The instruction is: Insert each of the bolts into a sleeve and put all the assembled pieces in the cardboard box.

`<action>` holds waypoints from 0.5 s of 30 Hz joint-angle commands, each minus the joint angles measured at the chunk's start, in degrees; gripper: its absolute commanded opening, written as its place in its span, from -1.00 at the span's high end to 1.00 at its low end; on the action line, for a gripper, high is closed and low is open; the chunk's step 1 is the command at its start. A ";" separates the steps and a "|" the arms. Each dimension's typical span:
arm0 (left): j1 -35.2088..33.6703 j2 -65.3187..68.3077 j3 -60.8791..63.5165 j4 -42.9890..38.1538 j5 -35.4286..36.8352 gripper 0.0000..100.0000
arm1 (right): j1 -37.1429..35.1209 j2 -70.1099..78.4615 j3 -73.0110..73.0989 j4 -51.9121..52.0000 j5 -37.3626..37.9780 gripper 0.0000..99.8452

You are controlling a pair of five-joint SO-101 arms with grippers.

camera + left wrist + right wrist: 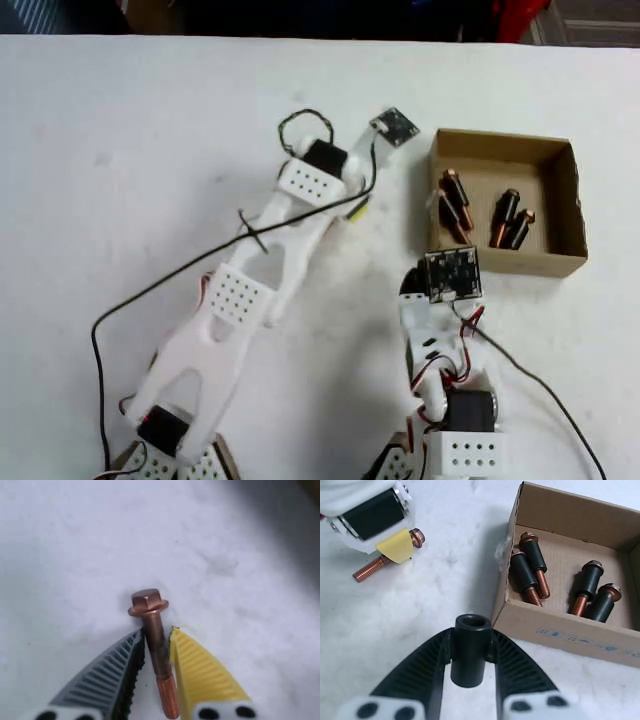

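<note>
Left wrist view — left fingers seem clamped on the bolt; right wrist view — right fingers grip a sleeve.

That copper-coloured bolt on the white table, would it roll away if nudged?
The bolt looks like solid metal, so it is probably stiff and heavy for its size. Its round shank would likely roll, but the wider flanged head should make it curve rather than run straight.
</note>
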State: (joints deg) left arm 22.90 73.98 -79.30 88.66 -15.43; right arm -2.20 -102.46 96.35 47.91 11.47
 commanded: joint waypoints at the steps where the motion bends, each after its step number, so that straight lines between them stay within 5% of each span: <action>1: 0.66 -0.31 -0.26 -1.32 0.35 0.97 | 0.13 -0.57 0.44 -1.10 0.26 0.97; 15: 0.40 1.27 -7.38 12.66 0.62 0.95 | 0.13 -0.57 0.44 -1.10 0.26 0.97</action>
State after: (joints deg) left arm 23.08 76.09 -82.37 95.78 -15.52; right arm -2.20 -102.46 96.35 47.91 11.47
